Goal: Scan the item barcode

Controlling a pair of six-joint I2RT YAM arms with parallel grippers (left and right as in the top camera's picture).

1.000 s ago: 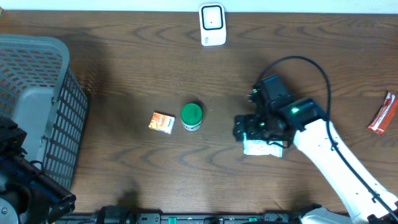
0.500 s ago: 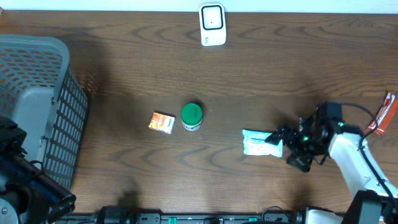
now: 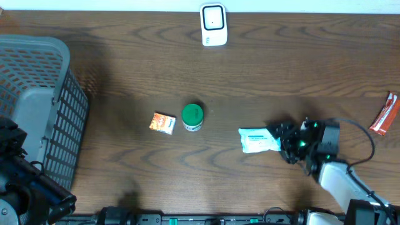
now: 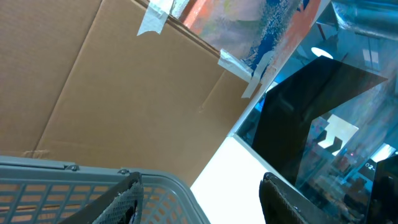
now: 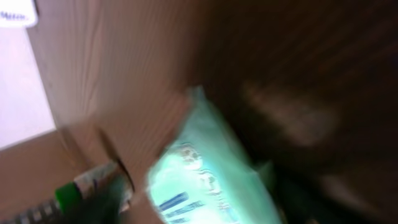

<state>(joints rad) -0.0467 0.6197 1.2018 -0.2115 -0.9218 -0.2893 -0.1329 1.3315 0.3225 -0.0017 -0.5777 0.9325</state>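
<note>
Right of the green-lidded jar (image 3: 192, 117), well apart from it: right gripper (image 3: 286, 142) sits low at the far end of the pale green packet (image 3: 259, 140). From above, the fingers overlap the packet's edge. They have not yet closed on it. Packet lies flat on the table (image 3: 125, 75), long axis pointing back toward the jar.

Step in hand, as I judge it: taking hold of the packet to carry it to the scanner (image 3: 213, 25), which stands beyond the jar at the back edge. To do it well:
- pinch across the short end, deep enough that the soft wrap cannot slip
- lift clear before swinging
- keep the fingers off the barcode face (which face that is, not readable here)

Pose: right forearm (image 3: 337, 178) comes in from the near corner, wrist bent low, aimed toward the jar. Left gripper (image 4: 200, 193) is parked far on the jar's other side by the basket (image 3: 37, 106), fingers apart, empty.
</note>
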